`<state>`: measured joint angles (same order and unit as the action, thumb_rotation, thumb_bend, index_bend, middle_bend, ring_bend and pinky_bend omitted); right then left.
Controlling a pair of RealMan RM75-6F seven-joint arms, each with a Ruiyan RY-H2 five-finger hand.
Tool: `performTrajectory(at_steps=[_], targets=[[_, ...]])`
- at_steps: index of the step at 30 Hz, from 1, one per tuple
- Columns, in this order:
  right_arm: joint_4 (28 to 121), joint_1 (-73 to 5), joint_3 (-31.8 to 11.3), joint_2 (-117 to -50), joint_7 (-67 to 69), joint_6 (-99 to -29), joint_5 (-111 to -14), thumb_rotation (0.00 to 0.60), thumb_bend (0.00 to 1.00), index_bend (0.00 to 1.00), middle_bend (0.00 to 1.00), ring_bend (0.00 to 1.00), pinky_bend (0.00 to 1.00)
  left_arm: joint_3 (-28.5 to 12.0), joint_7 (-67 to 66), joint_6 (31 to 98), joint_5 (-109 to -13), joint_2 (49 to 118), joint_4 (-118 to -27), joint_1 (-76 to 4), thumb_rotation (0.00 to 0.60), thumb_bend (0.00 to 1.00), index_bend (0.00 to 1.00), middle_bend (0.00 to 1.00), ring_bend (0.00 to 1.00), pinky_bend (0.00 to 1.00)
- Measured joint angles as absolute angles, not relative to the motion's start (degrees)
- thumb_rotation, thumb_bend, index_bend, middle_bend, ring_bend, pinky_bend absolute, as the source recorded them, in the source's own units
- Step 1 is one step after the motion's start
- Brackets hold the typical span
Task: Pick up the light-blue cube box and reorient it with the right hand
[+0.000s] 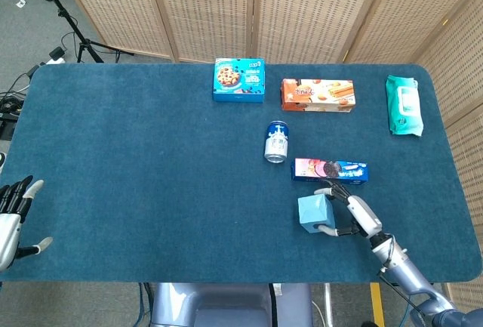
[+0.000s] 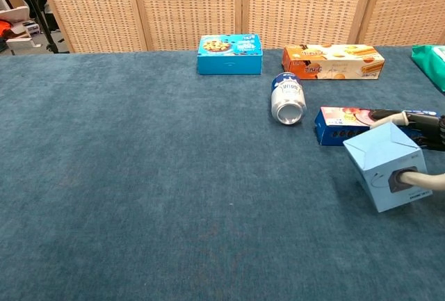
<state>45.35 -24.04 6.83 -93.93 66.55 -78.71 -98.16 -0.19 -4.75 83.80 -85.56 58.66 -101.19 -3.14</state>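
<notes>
The light-blue cube box [image 1: 315, 213] [image 2: 384, 164] is tilted, low over the blue cloth near the table's front right. My right hand [image 1: 353, 214] [image 2: 417, 149] grips it from the right side, thumb on the near face and fingers over the far top edge. My left hand [image 1: 13, 221] hangs off the table's left front edge with fingers spread, holding nothing; the chest view does not show it.
A long cookie box [image 1: 330, 169] [image 2: 343, 124] lies just behind the cube. A can [image 1: 276, 142] [image 2: 287, 99] lies on its side further back, with a blue snack box [image 1: 238, 79], an orange biscuit box [image 1: 317, 94] and a green wipes pack [image 1: 404, 105] along the far edge.
</notes>
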Motion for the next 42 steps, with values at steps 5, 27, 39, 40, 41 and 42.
performTrajectory(at_steps=[5, 27, 39, 40, 41, 42], targets=[[45.3, -24.0, 8.0, -92.6, 66.7, -79.7, -99.5, 0.600, 0.67, 0.07, 0.00, 0.00, 0.17, -0.1, -4.7, 83.9, -85.8, 58.6, -101.2, -3.1, 0.600, 0.00, 0.00, 0.00, 0.00, 0.00], [47.2, -24.1, 10.6, -88.9, 64.6, -78.8, -101.0, 0.600, 0.26, 0.00, 0.00, 0.00, 0.06, 0.2, -4.6, 84.3, -86.5, 58.6, -101.2, -3.0, 0.600, 0.00, 0.00, 0.00, 0.00, 0.00], [49.1, -24.2, 8.9, -86.3, 64.3, -78.1, -98.5, 0.600, 0.26, 0.00, 0.00, 0.00, 0.02, 0.2, -3.9, 84.7, -86.8, 58.3, -101.2, -2.8, 0.600, 0.00, 0.00, 0.00, 0.00, 0.00], [49.3, -24.1, 8.7, -85.9, 64.4, -78.3, -98.4, 0.600, 0.26, 0.00, 0.00, 0.00, 0.02, 0.2, -3.8, 84.8, -86.8, 58.3, -101.2, -2.8, 0.600, 0.00, 0.00, 0.00, 0.00, 0.00], [49.6, -24.1, 8.6, -85.5, 64.6, -78.6, -98.3, 0.600, 0.26, 0.00, 0.00, 0.00, 0.02, 0.2, -3.7, 84.8, -86.9, 58.2, -101.2, -2.7, 0.600, 0.00, 0.00, 0.00, 0.00, 0.00], [50.1, -24.0, 8.4, -84.8, 64.8, -79.2, -98.3, 0.600, 0.26, 0.00, 0.00, 0.00, 0.01, 0.2, -3.5, 84.9, -86.9, 58.2, -101.2, -2.7, 0.600, 0.00, 0.00, 0.00, 0.00, 0.00]])
